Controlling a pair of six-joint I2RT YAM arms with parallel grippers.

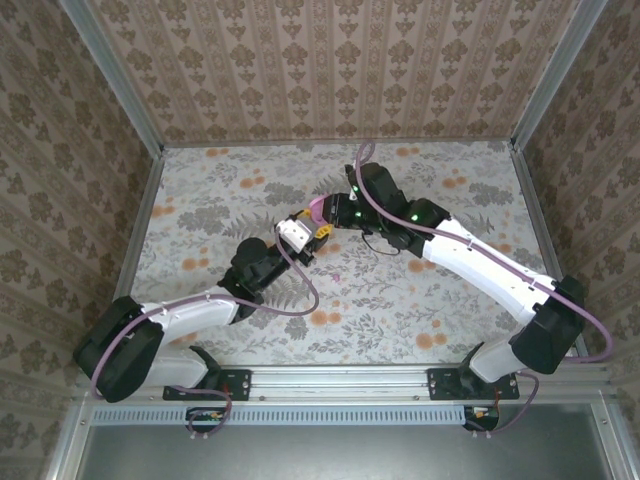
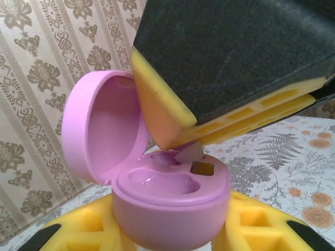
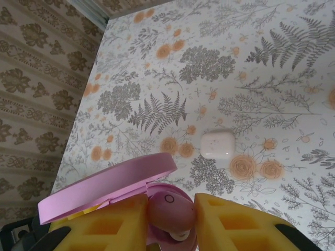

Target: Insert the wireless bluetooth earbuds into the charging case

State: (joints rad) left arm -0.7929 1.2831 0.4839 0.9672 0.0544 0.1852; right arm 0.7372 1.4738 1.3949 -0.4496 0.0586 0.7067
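A pink charging case (image 2: 167,209) sits upright between the yellow foam fingers of my left gripper (image 2: 170,232), which is shut on it. Its lid (image 2: 99,130) stands open to the left, and the near socket (image 2: 162,183) is empty. My right gripper (image 3: 170,222) is shut on a pink earbud (image 3: 168,212), one of the wireless bluetooth earbuds, and holds it just over the case's far socket beside the lid (image 3: 110,185). One right finger (image 2: 159,115) hides that bud from the left wrist. From above, both grippers (image 1: 305,232) (image 1: 330,226) meet mid-table.
A shut white case (image 3: 218,144) lies on the flowered table (image 3: 251,63) beyond the pink one. A tiny pink speck (image 1: 338,271) lies on the cloth near the grippers. Patterned walls (image 1: 330,60) close in the back and sides.
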